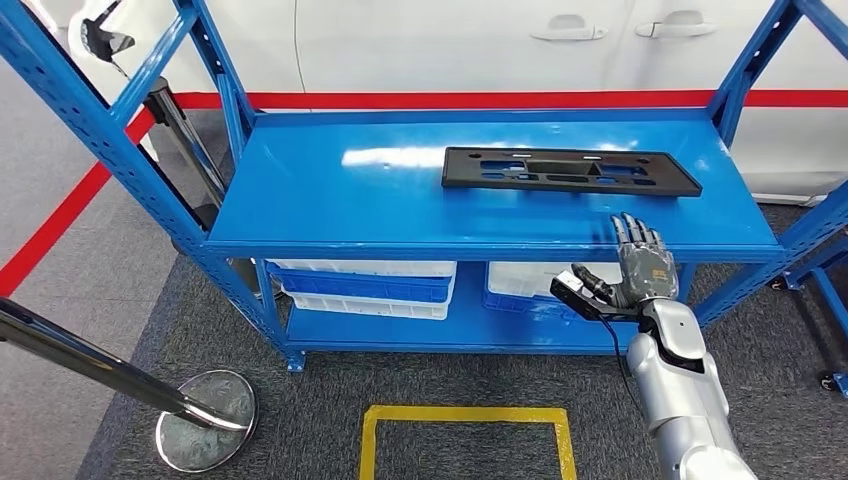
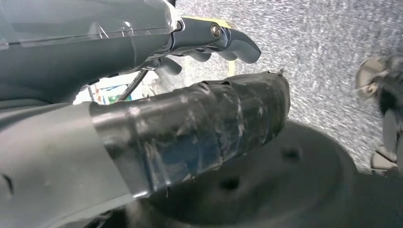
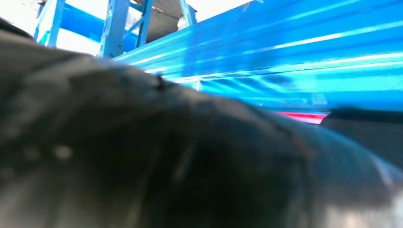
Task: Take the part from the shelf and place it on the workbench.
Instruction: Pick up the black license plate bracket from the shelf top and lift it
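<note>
Right hand's just short of the part, which lies crosswise on the top shelf

The black plastic panel (image 1: 570, 170) sits flat on the blue shelf (image 1: 330, 200), long axis running left-right, towards the right side. The right hand (image 1: 640, 262) is at the shelf's front edge, fingers spread and holding nothing, so the panel lies up and a bit left of it, near but apart. The left hand (image 2: 190, 42) hangs low over the carpet, fingers loosely apart, nothing in it, so I'd guess the right one does the reach

one black part (image 1: 570, 170), one blue shelf (image 1: 300, 190), three white bins (image 1: 365, 285), one stanchion base (image 1: 205, 420)
</note>
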You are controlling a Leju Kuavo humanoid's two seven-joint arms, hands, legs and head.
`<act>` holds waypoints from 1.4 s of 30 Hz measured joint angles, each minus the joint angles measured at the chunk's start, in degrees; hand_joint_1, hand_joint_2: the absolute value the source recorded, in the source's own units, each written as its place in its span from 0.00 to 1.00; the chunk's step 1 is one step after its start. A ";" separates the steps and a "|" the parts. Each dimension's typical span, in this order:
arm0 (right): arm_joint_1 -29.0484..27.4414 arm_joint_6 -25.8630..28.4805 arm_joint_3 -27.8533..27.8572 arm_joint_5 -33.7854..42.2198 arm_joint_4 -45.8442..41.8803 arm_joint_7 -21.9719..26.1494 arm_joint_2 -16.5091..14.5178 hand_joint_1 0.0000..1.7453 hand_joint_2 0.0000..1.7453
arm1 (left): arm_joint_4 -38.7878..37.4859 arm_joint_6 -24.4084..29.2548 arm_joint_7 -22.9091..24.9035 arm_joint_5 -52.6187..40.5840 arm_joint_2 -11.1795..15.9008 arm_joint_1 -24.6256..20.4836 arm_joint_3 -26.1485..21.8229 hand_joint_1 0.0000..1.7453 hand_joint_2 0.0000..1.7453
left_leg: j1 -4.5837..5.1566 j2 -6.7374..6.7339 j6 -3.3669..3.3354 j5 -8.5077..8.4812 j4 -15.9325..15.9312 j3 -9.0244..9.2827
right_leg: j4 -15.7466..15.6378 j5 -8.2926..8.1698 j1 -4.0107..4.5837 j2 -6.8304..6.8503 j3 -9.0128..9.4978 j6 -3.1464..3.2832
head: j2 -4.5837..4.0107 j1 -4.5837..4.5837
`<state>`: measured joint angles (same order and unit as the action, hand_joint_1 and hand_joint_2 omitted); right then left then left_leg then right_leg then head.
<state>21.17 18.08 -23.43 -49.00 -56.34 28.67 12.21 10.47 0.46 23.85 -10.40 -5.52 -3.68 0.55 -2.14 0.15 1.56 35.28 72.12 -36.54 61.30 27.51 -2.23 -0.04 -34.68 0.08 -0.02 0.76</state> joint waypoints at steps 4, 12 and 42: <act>-0.07 0.02 0.05 0.00 0.01 0.03 -0.08 0.00 0.50 | -0.01 0.00 0.00 0.00 -0.01 0.22 0.00 0.00 0.00 | 1.63 0.06 -2.58 -4.88 0.33 -3.28 | -0.06 0.88 1.57 -0.15 1.36 0.91 | 0.00 0.00; -0.51 1.63 1.02 2.65 -1.04 1.14 -0.61 0.00 1.00 | -0.12 0.03 -0.01 0.04 0.11 0.02 -0.01 0.00 0.00 | 3.11 -0.12 -6.40 -10.00 -14.20 2.77 | -0.52 1.87 1.85 0.01 2.15 -0.29 | 0.00 0.15; -0.62 -4.44 12.52 9.93 -11.25 1.77 -1.49 0.00 1.00 | -0.14 -0.02 0.26 -0.98 -0.25 0.06 -0.55 0.00 0.00 | 2.32 0.18 -2.99 -6.85 -13.49 5.23 | -0.63 -1.21 0.92 -0.27 -0.45 -0.70 | 0.00 0.22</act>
<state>20.56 13.64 -10.91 -39.08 -67.59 30.44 10.72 10.33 0.44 24.11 -11.38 -5.77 -3.63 0.00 0.18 0.33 -1.43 28.43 58.63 -31.31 60.67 26.30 -1.31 -0.31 -35.13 -0.63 -0.02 0.98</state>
